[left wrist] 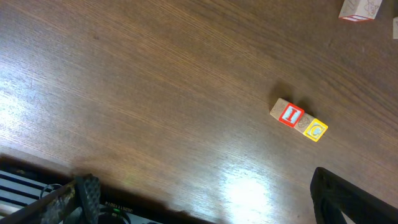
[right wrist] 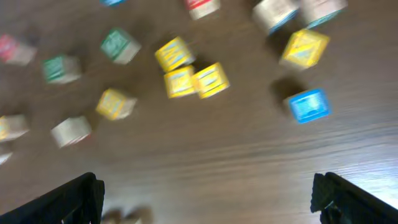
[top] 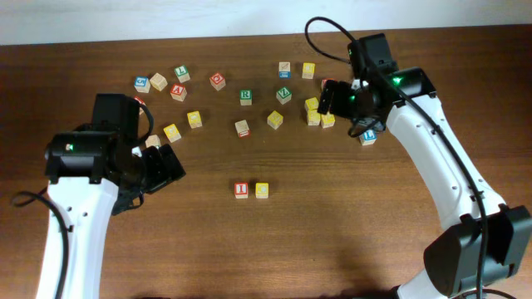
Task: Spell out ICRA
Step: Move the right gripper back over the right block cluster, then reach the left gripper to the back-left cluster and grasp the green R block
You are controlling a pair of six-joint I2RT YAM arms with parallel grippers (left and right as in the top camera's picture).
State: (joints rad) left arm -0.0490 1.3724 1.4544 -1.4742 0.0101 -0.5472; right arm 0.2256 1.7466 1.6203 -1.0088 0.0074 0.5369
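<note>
The red-faced wooden I block (top: pixel 241 190) lay on the dark wooden table (top: pixel 332 241), and the yellow-faced wooden C block (top: pixel 262 190) lay just off its right side. A green-faced wooden R block (top: pixel 246 97) sat well beyond the I block, toward the table's far edge, among loose blocks. The left gripper (top: pixel 166 170) hovered left of the I block, well apart from it, its fingers (left wrist: pixel 87 194) spread wide around nothing. The right gripper (top: pixel 327 98) hung far up and right of the I block, over a cluster of yellow wooden blocks (top: pixel 314 112), its fingers (right wrist: pixel 78 198) also spread wide and empty. A blue-faced wooden block (right wrist: pixel 308 104) lay farther right of the I block than that cluster.
</note>
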